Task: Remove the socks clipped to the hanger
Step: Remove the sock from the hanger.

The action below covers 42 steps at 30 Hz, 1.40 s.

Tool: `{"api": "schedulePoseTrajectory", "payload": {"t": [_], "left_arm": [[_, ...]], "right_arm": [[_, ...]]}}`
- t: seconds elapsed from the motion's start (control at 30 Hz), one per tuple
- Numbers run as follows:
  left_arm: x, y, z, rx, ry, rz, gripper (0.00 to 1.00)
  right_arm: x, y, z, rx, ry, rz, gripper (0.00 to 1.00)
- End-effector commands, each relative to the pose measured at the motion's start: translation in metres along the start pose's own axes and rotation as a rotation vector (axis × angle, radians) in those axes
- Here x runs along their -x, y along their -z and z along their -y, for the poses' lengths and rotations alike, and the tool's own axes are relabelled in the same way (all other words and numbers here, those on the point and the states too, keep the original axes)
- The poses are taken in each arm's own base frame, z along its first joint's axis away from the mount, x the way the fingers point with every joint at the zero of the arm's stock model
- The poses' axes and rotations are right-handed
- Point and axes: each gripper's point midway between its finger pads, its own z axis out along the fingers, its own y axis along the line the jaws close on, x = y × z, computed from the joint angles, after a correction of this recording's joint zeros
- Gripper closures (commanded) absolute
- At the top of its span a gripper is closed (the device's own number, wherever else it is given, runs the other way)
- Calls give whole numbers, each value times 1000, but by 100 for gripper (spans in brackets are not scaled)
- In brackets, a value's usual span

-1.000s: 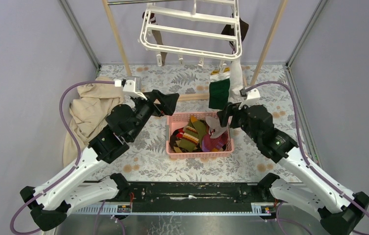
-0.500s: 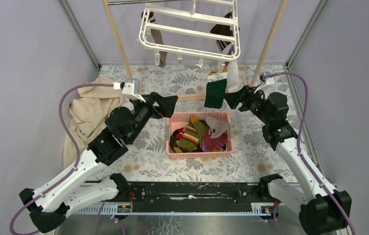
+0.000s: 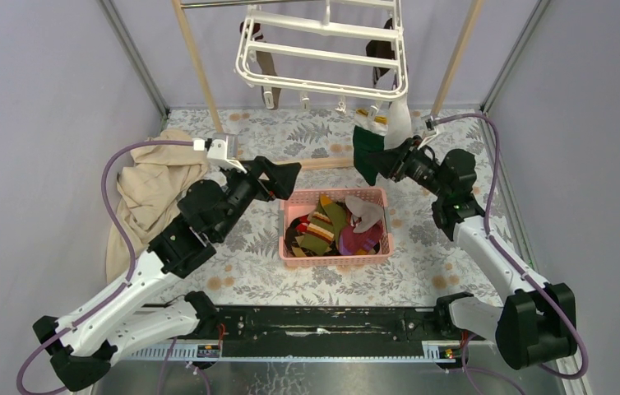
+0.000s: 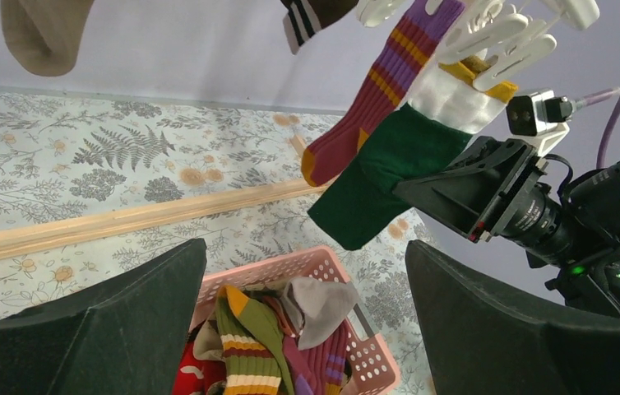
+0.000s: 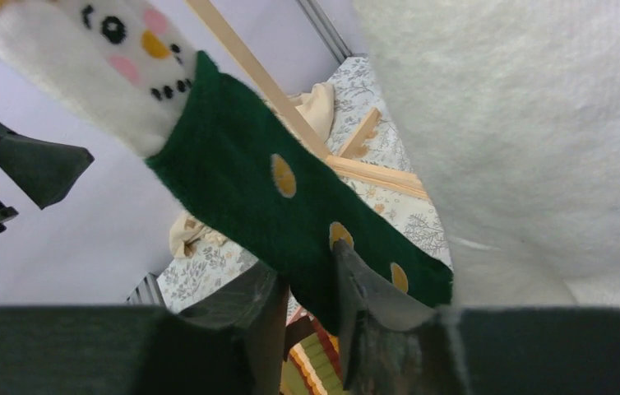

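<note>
The white hanger (image 3: 323, 51) hangs at the back with socks clipped under it. A green sock with a white cuff (image 3: 366, 152) dangles from its front right corner, beside a white sock (image 3: 399, 122). My right gripper (image 3: 379, 160) is closing on the green sock (image 5: 290, 206), whose dotted lower edge lies between the fingers (image 5: 360, 296). A maroon striped sock (image 4: 372, 90) hangs next to the green sock (image 4: 381, 177). A brown sock (image 3: 262, 64) and a dark one (image 3: 385, 48) hang further back. My left gripper (image 3: 290, 174) stands open and empty above the basket's left side (image 4: 305, 251).
A pink basket (image 3: 290, 247) in the middle holds several loose socks. A beige cloth (image 3: 146, 185) lies heaped at the left. Light wooden poles (image 3: 196, 66) rise at both sides of the hanger, with a wooden bar (image 4: 126, 218) on the patterned floor behind the basket.
My right arm rose a little beside the green sock and its jaws narrowed round it. The left arm has stayed still.
</note>
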Motion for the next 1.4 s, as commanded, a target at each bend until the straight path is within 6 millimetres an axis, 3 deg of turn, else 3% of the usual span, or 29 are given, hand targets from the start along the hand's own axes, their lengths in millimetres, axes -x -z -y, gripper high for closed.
{"api": "schedulePoseTrajectory", "payload": {"t": [0.0,0.1,0.43,0.83,1.17,1.37], "left_arm": [[-6,-4,4,-25,13,-12,1],[-15,-10,9,-49,11,-39,1],[-52,-34,37,-216,22,-108,1],[-49,-21,74,-475,89,-18,1],[-43,-22,102,-628,121,14,1],[-51,-28,102,-630,124,-3,1]], "right_arm": [[26,7,-33,107,71,63,76],[29,13,-39,101,64,66,90],[31,33,-75,164,-100,39,97],[35,54,-120,321,-207,15,98],[36,55,-146,394,-234,-6,99],[39,53,-161,429,-233,-10,99]]}}
